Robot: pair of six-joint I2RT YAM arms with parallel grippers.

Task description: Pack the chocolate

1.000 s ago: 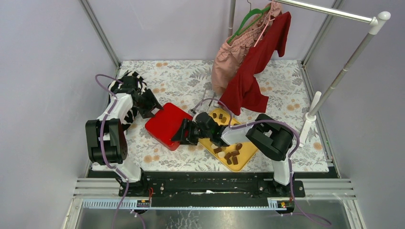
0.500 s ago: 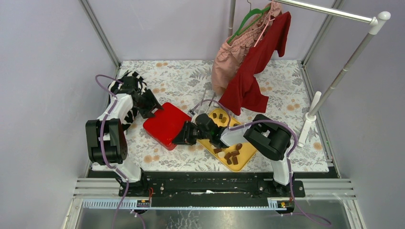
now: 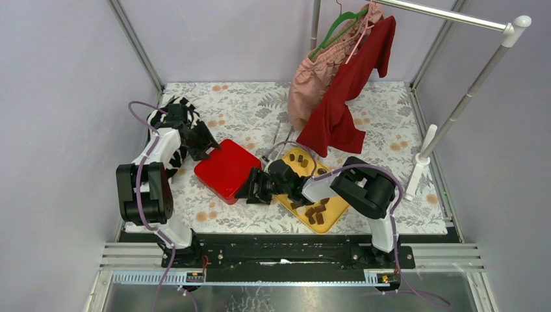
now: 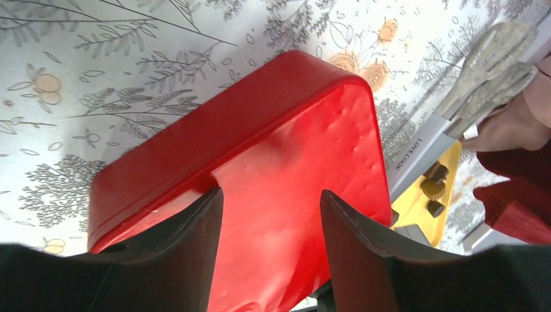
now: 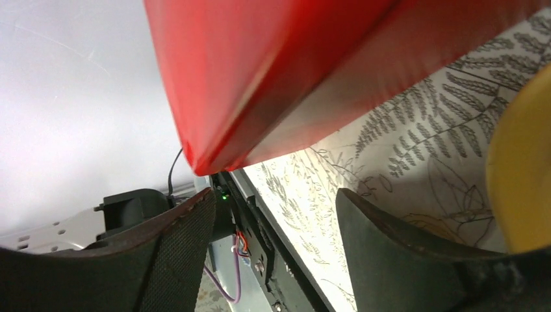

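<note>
Top external view puts the left gripper [image 3: 205, 144] at the far left corner of the red box [image 3: 226, 170]. Its wrist camera shows the fingers spread wide over the box's top face, clamping nothing. At the box's right corner the right gripper [image 3: 252, 188] sits low, jaws also apart, with the corner just beyond its tips. Further right, the chocolate [image 3: 314, 211] lies on the yellow tray [image 3: 335, 207], with pieces at both ends of it.
</note>
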